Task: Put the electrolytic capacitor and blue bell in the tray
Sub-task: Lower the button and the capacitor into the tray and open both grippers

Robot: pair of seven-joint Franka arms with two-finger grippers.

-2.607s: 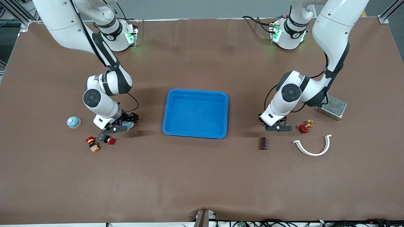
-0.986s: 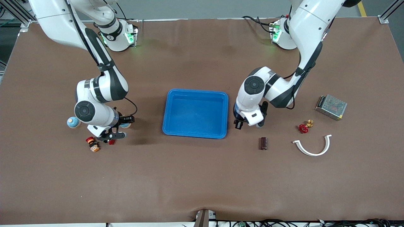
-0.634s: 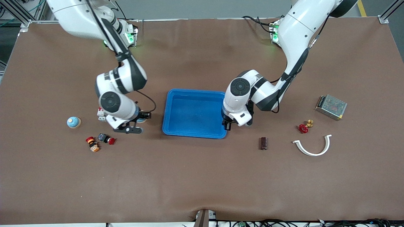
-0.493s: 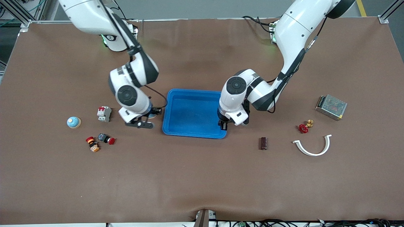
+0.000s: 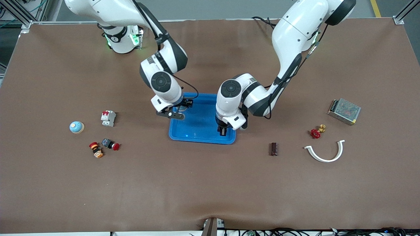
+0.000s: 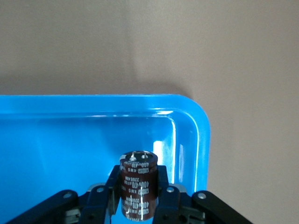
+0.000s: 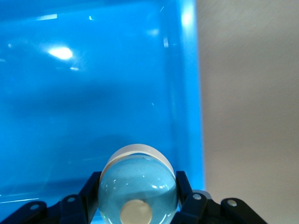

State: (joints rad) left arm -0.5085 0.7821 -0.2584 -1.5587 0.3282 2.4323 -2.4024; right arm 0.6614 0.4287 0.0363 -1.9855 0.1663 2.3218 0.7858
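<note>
1. Holding the capacitor [image 6: 138,190], the left gripper [image 5: 223,130] hangs over the tray [image 5: 197,137] near the corner toward the left arm's end; the wrist view shows the fingers [image 6: 167,198] pinching the brown cylinder at its sides.
2. Capacitor axis: it lies roughly level between the fingers, its pin end tilted up toward the camera. Rim and corner sit just beside it, so the margin is small on that side.
3. The right gripper [image 5: 175,111] is over the tray's edge toward the right arm's end, pinching the blue bell [image 7: 138,191], whose dome shows in the wrist view. The tray floor lies directly beneath; the rim [image 7: 189,93] is close alongside.
4. Judgement: both items sit above the tray interior, so each release turns on a straight drop. The capacitor, landing on its side, may roll.
5. A second brown cylinder [image 5: 273,148] and another bell-like dome [image 5: 76,127] lie on the table well apart from the tray.
</note>
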